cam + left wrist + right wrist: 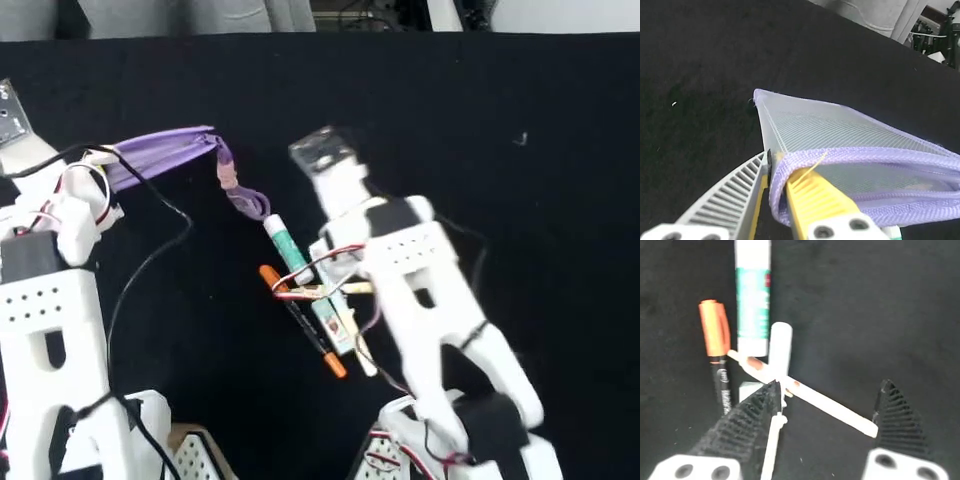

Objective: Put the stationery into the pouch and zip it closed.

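Note:
A purple mesh pouch (160,155) hangs in the air above the table at the back left, with its strap (235,190) trailing toward the stationery. My left gripper (777,185) is shut on the purple zip edge of the pouch (840,130). In the middle of the table lie a white and green glue stick (293,255), an orange-capped black pen (300,320) and thin white pens. The right arm (400,260) leans over them. My right gripper (825,410) is open and low over a white pen (810,395) lying crosswise. The glue stick (752,305) and orange-capped pen (715,335) lie just beyond it.
The black table (520,150) has free room at the right and back. A metal bracket (10,115) sits at the left edge. A black cable (150,260) runs from the left arm across the table. Both arm bases stand along the front edge.

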Robot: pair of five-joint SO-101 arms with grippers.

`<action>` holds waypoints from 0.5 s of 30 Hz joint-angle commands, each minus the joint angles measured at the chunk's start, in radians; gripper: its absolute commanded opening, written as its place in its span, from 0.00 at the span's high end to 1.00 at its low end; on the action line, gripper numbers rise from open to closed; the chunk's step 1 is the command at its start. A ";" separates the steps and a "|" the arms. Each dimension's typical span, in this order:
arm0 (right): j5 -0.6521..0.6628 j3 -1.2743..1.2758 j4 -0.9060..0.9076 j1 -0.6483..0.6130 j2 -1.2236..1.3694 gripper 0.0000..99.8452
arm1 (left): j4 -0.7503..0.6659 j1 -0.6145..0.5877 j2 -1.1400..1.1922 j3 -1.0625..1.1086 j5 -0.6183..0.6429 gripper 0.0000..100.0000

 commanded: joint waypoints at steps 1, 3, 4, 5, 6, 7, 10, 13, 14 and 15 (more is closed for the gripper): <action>-0.035 0.010 -0.112 -0.060 0.068 0.70 | -0.038 -0.004 0.060 -0.064 0.012 0.97; -0.044 0.016 -0.153 -0.060 0.110 0.70 | -0.049 -0.004 0.081 -0.064 0.012 0.97; -0.044 0.015 -0.161 -0.060 0.131 0.70 | -0.057 -0.004 0.091 -0.064 0.014 0.97; -0.044 0.013 -0.166 -0.060 0.151 0.70 | -0.061 -0.005 0.100 -0.064 0.014 0.97; -0.043 0.007 -0.170 -0.061 0.168 0.70 | -0.063 -0.005 0.106 -0.064 0.014 0.97; -0.044 -0.004 -0.170 -0.061 0.186 0.70 | -0.063 -0.005 0.110 -0.064 0.014 0.97; -0.043 -0.022 -0.175 -0.058 0.236 0.70 | -0.063 -0.005 0.109 -0.064 0.014 0.97; -0.041 -0.048 -0.175 -0.060 0.286 0.70 | -0.063 -0.005 0.109 -0.064 0.014 0.97; -0.040 -0.058 -0.175 -0.060 0.305 0.70 | -0.063 -0.007 0.110 -0.064 0.014 0.97; -0.040 -0.068 -0.175 -0.060 0.325 0.70 | -0.063 -0.007 0.110 -0.064 0.014 0.97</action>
